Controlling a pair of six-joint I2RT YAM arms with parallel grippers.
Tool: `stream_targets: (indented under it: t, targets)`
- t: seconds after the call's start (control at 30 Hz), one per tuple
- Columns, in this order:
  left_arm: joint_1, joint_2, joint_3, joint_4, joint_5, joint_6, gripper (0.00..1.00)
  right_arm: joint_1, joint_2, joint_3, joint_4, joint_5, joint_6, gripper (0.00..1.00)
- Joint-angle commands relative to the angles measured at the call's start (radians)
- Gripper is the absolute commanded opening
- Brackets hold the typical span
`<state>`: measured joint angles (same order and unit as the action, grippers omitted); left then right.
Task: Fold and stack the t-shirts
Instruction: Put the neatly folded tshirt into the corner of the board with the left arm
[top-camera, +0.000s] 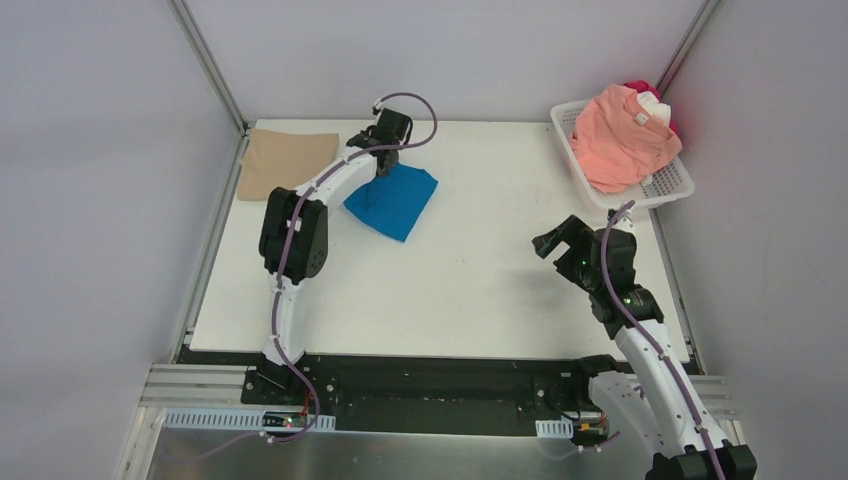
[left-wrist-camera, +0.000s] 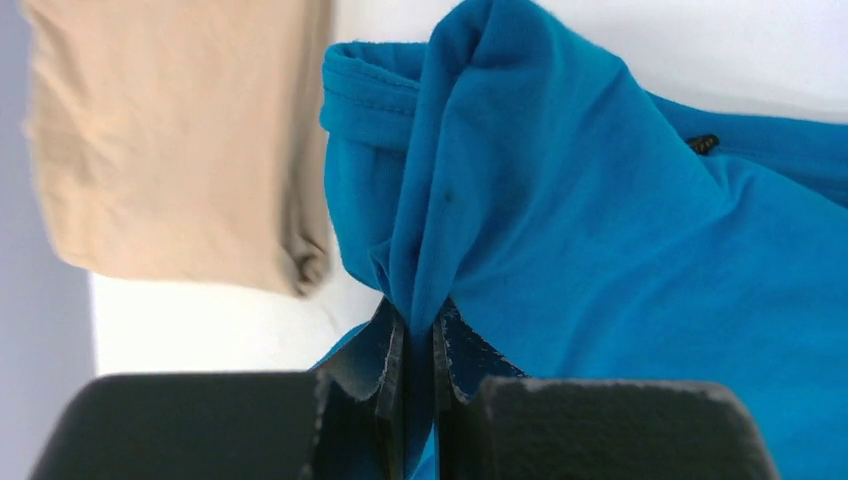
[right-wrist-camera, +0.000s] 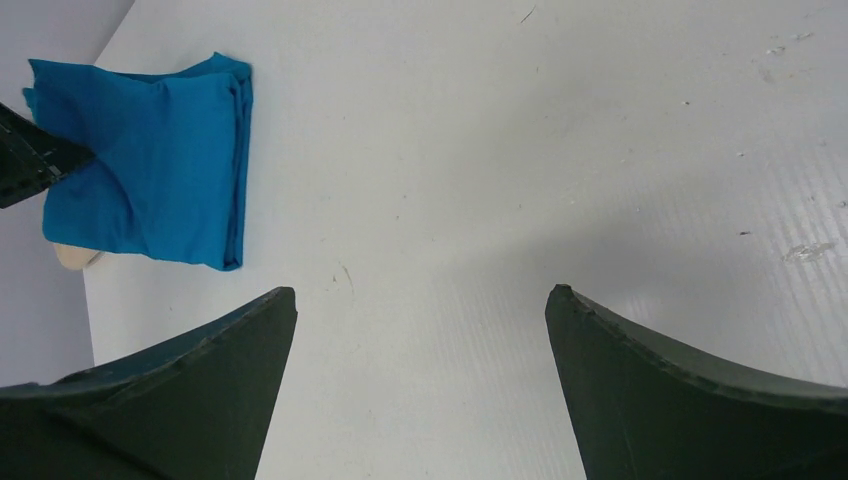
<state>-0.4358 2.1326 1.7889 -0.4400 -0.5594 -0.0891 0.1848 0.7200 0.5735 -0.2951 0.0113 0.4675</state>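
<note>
A folded bright blue t-shirt (top-camera: 393, 200) lies at the back middle of the table. My left gripper (top-camera: 384, 156) is shut on its far left corner, and the cloth (left-wrist-camera: 560, 220) bunches up into a ridge between the jaws of the left gripper (left-wrist-camera: 420, 335). A folded tan t-shirt (top-camera: 285, 160) lies flat in the back left corner, just left of the blue one (right-wrist-camera: 150, 170). Salmon-pink (top-camera: 622, 135), white and red t-shirts are heaped in the basket. My right gripper (top-camera: 553, 244) hovers open over bare table on the right, its fingers (right-wrist-camera: 230, 340) wide apart.
The white lattice basket (top-camera: 672, 186) stands at the back right corner. Grey walls with metal posts close in the table on three sides. The white table (top-camera: 470, 290) has bare surface between the two arms.
</note>
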Motion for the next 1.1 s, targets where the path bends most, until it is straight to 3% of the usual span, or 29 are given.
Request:
stream_targets:
  t: [0.0,0.47,1.07]
  targets:
    - [0.057,0.051,0.157,-0.006,-0.109,0.216,0.00,-0.004,-0.006,-0.014,0.042,0.056,-0.025,0.99]
    - [0.183,0.149,0.526,0.000,-0.128,0.499,0.00,-0.005,0.015,-0.024,0.072,0.066,-0.035,0.99]
    - [0.198,-0.068,0.449,-0.002,-0.016,0.477,0.00,-0.004,0.028,-0.031,0.074,0.080,-0.027,0.99]
